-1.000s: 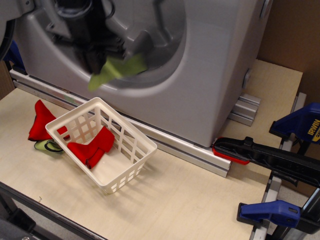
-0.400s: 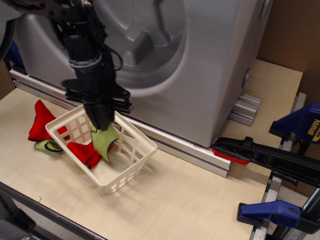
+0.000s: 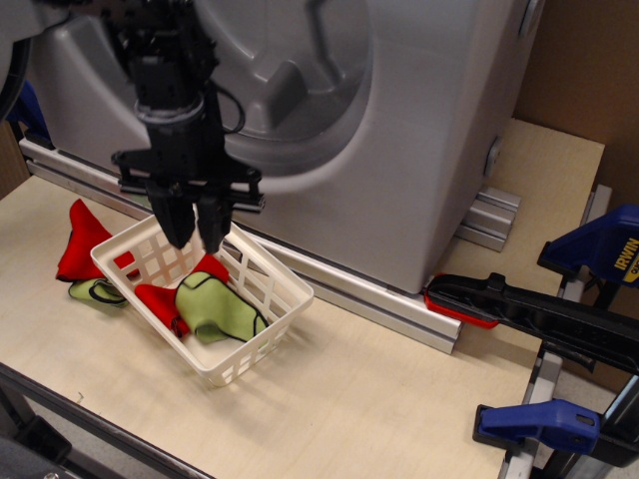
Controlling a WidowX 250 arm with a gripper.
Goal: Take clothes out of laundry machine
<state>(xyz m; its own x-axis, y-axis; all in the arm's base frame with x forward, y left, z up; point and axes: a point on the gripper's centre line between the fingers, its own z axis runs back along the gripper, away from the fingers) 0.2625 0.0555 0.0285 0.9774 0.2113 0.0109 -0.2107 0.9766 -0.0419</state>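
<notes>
the black gripper (image 3: 196,236) hangs with its two fingers pointing down, just above the white lattice basket (image 3: 262,324). the fingers stand a little apart and nothing is between them.

the clothes (image 3: 218,308), a lime-green piece with a thin dark trim, lies inside the basket, below the fingers and apart from them. it rests partly on a red cloth (image 3: 166,302) which is also in the basket.

the basket sits tilted on the pale worktop (image 3: 339,399), near the left front part of it. the laundry machine (image 3: 419,130) fills the back of the worktop, with its round drum opening behind the arm.

between the basket and the left edge lies another red cloth (image 3: 80,242), and a second small green piece (image 3: 95,291) touches the basket's left corner. at the right edge stand blue clamps (image 3: 599,249).
</notes>
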